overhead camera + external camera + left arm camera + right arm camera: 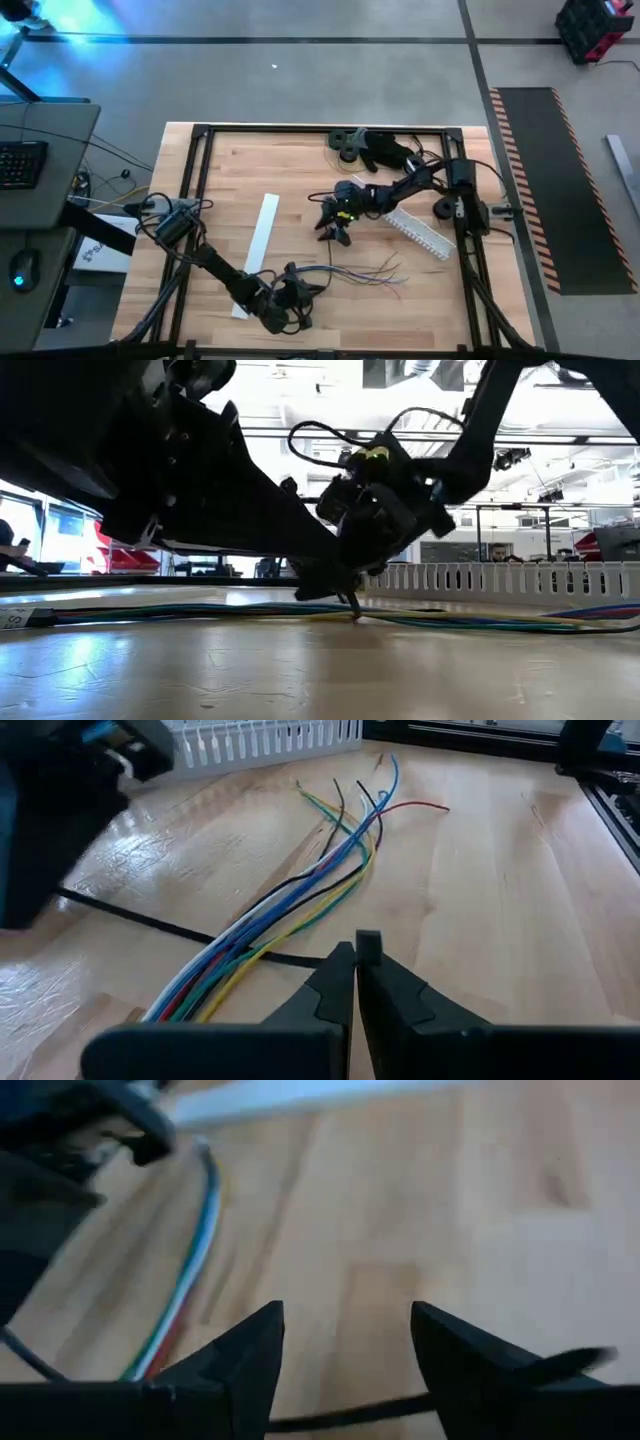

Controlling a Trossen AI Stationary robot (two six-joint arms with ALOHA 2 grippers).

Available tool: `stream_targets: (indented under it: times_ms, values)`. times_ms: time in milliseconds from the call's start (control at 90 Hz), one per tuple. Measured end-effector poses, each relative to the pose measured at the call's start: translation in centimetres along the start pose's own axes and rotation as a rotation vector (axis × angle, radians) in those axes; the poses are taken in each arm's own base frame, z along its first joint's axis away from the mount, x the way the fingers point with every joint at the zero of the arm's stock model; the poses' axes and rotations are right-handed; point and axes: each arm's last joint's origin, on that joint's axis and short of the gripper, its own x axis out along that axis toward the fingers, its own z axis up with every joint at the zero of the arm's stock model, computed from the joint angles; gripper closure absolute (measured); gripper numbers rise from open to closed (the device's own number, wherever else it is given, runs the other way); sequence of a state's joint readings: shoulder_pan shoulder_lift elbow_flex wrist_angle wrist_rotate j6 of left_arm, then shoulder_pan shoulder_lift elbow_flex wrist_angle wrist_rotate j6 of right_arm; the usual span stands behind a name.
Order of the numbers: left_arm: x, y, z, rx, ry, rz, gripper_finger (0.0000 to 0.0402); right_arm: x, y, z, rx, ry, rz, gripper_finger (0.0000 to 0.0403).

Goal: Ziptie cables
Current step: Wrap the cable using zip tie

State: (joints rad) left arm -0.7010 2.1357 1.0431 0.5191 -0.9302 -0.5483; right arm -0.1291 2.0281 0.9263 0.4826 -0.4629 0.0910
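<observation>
Slim bundle of thin multicoloured cables (350,272) laid flat on pale wooden surface (300,170), long axis across it, splayed loose ends pointed toward white comb-toothed rail (420,232). Left pincer (356,955) pressed together beside bundle. Right pincer (347,1342) spread, held above surface.

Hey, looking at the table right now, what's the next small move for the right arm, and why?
Probably back the right gripper away from the thin black zip tie strip. Its fingers are open above the wooden table, with that strip running between them and over the right one. The strip already passes beneath the bundle of thin coloured cables, and the left gripper sits shut at the strip's near end, next to the bundle.
</observation>
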Motion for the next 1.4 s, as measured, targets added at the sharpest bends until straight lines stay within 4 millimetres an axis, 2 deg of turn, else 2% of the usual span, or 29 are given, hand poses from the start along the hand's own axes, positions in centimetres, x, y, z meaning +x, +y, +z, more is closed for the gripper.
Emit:
stream_targets:
  times_ms: [100,189,344,544,667,778,911,989,1133,1244,1400]
  values:
    - [0.0,0.0,0.0,-0.001,-0.005,0.006,0.0402,-1.1,0.8,1.2,-0.039,0.015,-0.104,0.0199]
    - [0.0,0.0,0.0,-0.001,-0.006,0.008,0.0401,-1.0,1.3,0.2,-0.027,0.108,-0.110,0.0199]
    - [0.0,0.1,0.1,-0.001,-0.013,0.019,0.0402,0.0,2.1,-0.8,-0.043,0.163,-0.123,0.0200]
    - [0.0,0.1,0.1,0.000,-0.013,0.020,0.0402,-0.1,2.6,-0.4,-0.073,0.145,-0.180,0.0200]
    - [0.0,0.1,0.0,0.001,-0.013,0.020,0.0401,-1.0,2.6,0.7,-0.088,0.108,-0.215,0.0200]
    - [0.0,0.1,0.0,0.001,-0.013,0.021,0.0402,-2.3,2.9,1.7,-0.096,0.102,-0.321,0.0200]
    - [0.0,0.1,0.1,-0.001,-0.013,0.020,0.0402,-4.4,4.4,3.1,-0.079,0.101,-0.451,0.0200]
    - [0.0,0.0,0.1,0.000,-0.015,0.021,0.0402,-5.3,5.3,2.0,-0.016,0.106,-0.471,0.0200]
    - [-0.1,0.0,0.1,0.000,-0.022,0.029,0.0402,-6.3,6.0,-2.8,0.180,0.109,-0.463,0.0200]
    - [-0.1,0.0,0.1,-0.001,-0.023,0.031,0.0402,-6.4,6.1,-5.6,0.332,0.063,-0.436,0.0200]
    - [0.0,0.0,0.2,0.001,-0.027,0.034,0.0402,-6.3,5.7,-6.4,0.368,0.015,-0.484,0.0200]
